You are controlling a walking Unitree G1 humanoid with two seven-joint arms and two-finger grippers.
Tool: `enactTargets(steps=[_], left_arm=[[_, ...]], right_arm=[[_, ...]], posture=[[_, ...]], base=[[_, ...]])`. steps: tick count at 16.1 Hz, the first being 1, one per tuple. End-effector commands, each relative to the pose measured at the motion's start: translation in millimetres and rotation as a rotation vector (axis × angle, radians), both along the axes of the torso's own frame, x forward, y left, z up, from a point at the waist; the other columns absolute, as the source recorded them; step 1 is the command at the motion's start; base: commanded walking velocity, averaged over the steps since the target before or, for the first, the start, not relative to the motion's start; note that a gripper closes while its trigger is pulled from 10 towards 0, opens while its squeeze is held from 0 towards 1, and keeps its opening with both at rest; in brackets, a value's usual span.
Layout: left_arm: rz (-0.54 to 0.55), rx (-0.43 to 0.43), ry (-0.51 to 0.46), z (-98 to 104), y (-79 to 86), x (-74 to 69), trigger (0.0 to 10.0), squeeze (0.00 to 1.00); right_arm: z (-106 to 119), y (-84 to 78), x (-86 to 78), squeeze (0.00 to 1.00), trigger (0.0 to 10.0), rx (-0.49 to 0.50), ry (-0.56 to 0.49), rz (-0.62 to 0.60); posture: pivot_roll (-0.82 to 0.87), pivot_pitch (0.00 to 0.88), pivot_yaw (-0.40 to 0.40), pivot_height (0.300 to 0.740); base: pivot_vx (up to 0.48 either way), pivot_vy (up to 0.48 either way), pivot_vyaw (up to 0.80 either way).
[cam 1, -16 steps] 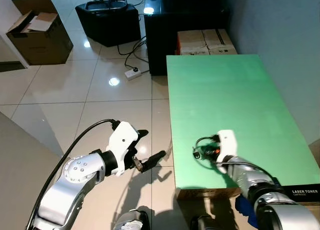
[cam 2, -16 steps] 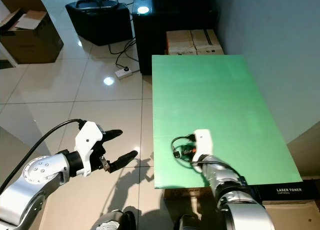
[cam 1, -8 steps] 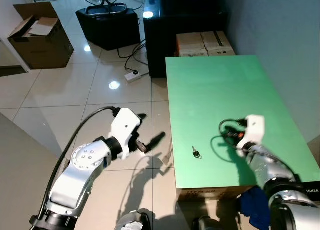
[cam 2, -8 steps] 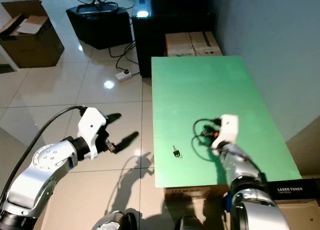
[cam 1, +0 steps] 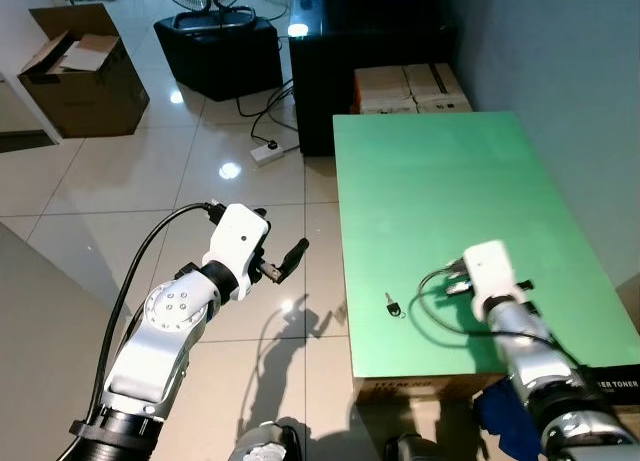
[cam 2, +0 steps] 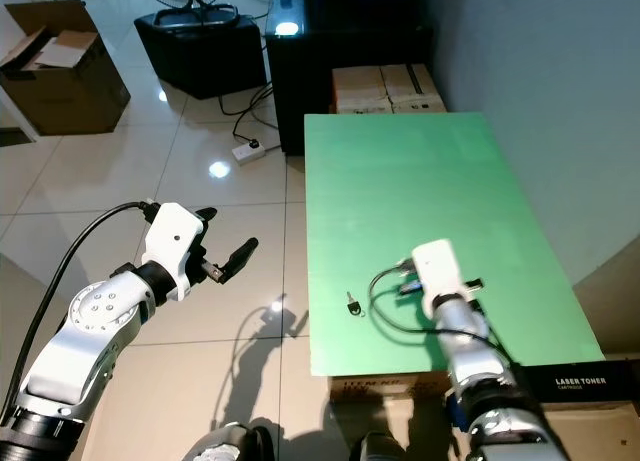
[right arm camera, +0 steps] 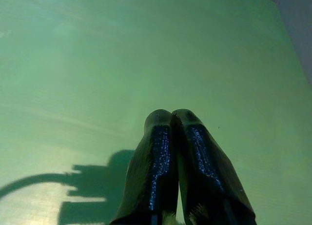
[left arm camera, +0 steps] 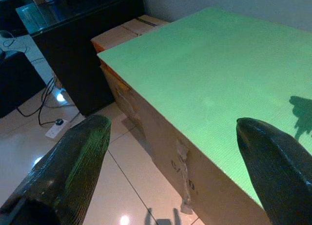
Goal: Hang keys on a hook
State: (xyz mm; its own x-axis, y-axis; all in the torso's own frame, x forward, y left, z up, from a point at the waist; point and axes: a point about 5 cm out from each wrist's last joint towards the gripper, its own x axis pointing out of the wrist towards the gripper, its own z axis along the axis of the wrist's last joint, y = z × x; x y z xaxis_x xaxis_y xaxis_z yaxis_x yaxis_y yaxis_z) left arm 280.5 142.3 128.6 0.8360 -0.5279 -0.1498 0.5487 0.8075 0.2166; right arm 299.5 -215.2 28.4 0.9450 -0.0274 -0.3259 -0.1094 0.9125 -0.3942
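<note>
A small dark key (cam 1: 392, 305) on a ring lies on the green table (cam 1: 450, 181) near its front left edge. To the right of the key, my right gripper (right arm camera: 171, 115) hovers over the green top, its white wrist (cam 1: 487, 269) trailing a black cable. Its fingers are shut with nothing between them. Over the tiled floor to the left of the table, my left gripper (cam 2: 225, 233) is held open and empty, pointing toward the table (left arm camera: 209, 78).
Cardboard boxes (cam 1: 410, 86) and a black cabinet (cam 1: 340, 51) stand beyond the table's far end. A black case with a fan base (cam 1: 215, 41), an open carton (cam 1: 85, 71) and a power strip (cam 1: 265, 151) sit on the floor. A toner box (cam 1: 610, 386) is at my right.
My right gripper has moved off the key, shifting right over the table, while the key stays near the front edge. The left arm has turned toward the table.
</note>
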Motion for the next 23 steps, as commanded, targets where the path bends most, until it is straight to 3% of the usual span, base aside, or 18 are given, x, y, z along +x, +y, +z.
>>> enactTargets(steps=[1,3,5,8,11,12,13,16,17,19,22,23], left_arm=[[0.0,0.012,-0.009,0.7,3.0,0.5,10.0,0.0],[-0.001,0.01,-0.017,1.7,2.6,0.8,10.0,0.0],[-0.001,0.0,-0.027,3.6,2.2,1.4,10.0,0.0],[-0.039,0.001,-0.003,1.2,-0.4,-2.7,10.0,0.0],[-0.042,0.001,-0.009,3.2,-0.8,-0.7,10.0,0.0],[-0.042,-0.003,-0.015,4.9,-1.5,0.6,10.0,0.0],[-0.037,-0.008,-0.02,5.5,-2.2,3.2,10.0,0.0],[-0.038,-0.014,-0.03,7.7,-3.7,5.3,10.0,0.0],[-0.033,-0.018,-0.038,9.8,-3.3,6.9,10.0,0.0],[-0.035,-0.01,-0.03,7.3,-1.8,5.0,10.0,0.0],[-0.033,-0.02,-0.052,9.9,-4.1,6.3,10.0,0.0],[0.015,-0.036,-0.047,5.5,-5.7,6.5,10.0,0.0]], right_arm=[[-0.1,4.6,-1.2,0.0,0.0,-0.021,-0.025,0.006],[7.5,11.0,0.4,0.0,0.0,-0.055,-0.1,0.03],[17.0,12.0,1.1,0.0,0.0,-0.185,-0.177,0.044],[15.9,13.5,-2.7,0.0,0.0,-0.373,-0.178,0.076],[16.1,16.8,-6.4,0.0,0.0,-0.405,-0.189,0.087],[21.1,18.6,-5.7,0.0,0.0,-0.378,-0.223,0.086],[36.6,25.7,-2.9,0.0,0.0,-0.165,-0.317,0.046],[66.2,26.0,2.0,0.0,0.0,-0.06,-0.447,0.006],[87.7,29.3,5.0,0.0,0.0,-0.01,-0.5,0.006],[88.1,39.0,5.7,0.0,0.0,0.105,-0.458,0.029],[69.7,54.3,3.9,0.0,0.0,0.247,-0.318,0.112],[47.8,64.9,-6.4,0.0,8.6,0.247,-0.174,0.181]], posture=[[-0.05,0.083,0.078,0.74],[-0.05,0.081,0.079,0.74],[-0.04,0.081,0.079,0.74],[-0.04,0.086,0.083,0.74],[-0.05,0.082,0.089,0.74],[-0.05,0.082,0.088,0.74],[-0.05,0.071,0.084,0.74],[-0.06,0.064,0.075,0.74],[-0.06,0.071,0.072,0.74],[-0.06,0.069,0.081,0.74],[-0.06,0.065,0.087,0.74],[-0.07,0.063,0.092,0.74]], base=[[0.0,0.0,0.0],[0.0,0.0,0.0],[0.0,0.0,0.0],[0.0,0.0,0.0],[0.0,0.0,0.0],[0.0,0.0,0.0],[0.0,0.0,0.0],[0.0,0.0,0.0],[0.0,0.0,0.0],[0.0,0.0,0.0],[0.0,0.0,0.0],[0.0,0.0,0.0]])
